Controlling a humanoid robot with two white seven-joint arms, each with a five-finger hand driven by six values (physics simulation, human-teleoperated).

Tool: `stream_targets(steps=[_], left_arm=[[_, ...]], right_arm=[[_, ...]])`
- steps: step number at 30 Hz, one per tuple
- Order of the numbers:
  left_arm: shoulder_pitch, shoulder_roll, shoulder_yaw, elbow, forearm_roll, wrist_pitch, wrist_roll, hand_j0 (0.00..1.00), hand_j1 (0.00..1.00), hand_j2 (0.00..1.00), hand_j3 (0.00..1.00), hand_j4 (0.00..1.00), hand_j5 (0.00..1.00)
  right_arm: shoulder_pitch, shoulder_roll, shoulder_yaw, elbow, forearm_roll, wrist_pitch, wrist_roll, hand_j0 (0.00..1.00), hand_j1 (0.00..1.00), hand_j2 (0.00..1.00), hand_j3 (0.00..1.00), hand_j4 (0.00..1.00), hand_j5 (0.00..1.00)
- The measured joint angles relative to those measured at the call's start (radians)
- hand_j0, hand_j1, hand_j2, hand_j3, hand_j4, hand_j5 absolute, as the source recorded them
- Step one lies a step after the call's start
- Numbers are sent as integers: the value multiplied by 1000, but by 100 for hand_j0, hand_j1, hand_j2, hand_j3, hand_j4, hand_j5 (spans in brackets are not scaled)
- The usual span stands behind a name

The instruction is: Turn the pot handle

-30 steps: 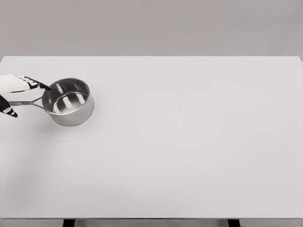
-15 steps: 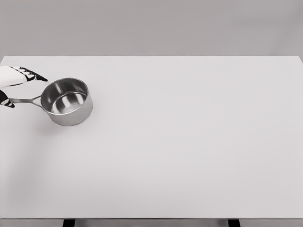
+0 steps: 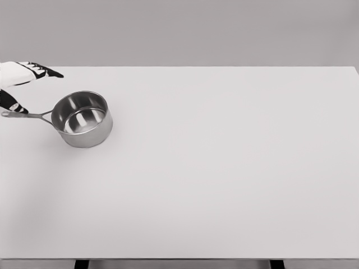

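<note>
A shiny steel pot stands upright on the left part of the white table. Its thin handle points left, toward the table's left edge. My left hand comes in at the far left, above the handle, and is open with fingers spread. The index finger reaches out past the pot's far side, well clear of the rim. The black thumb tip hovers just behind the handle's end; I cannot tell whether it touches. The right hand is out of view.
The table's left edge lies close to the handle's end. The grey wall stands behind the far edge.
The left hand has lifted up and back from the pot's rim, and the thumb has crossed from the near side of the handle to the far side. The handle's end swung slightly away from me.
</note>
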Motion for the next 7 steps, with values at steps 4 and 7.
stream_targets(steps=[4,7], left_arm=[[-3,-20,3,31,46,0,0,100,100,100,100,100,100],[-11,-38,15,76,54,0,1,100,100,100,100,100,100]], right_arm=[[0,0,0,0,0,0,0,100,100,100,100,100,100],[0,0,0,0,0,0,0,100,100,100,100,100,100]])
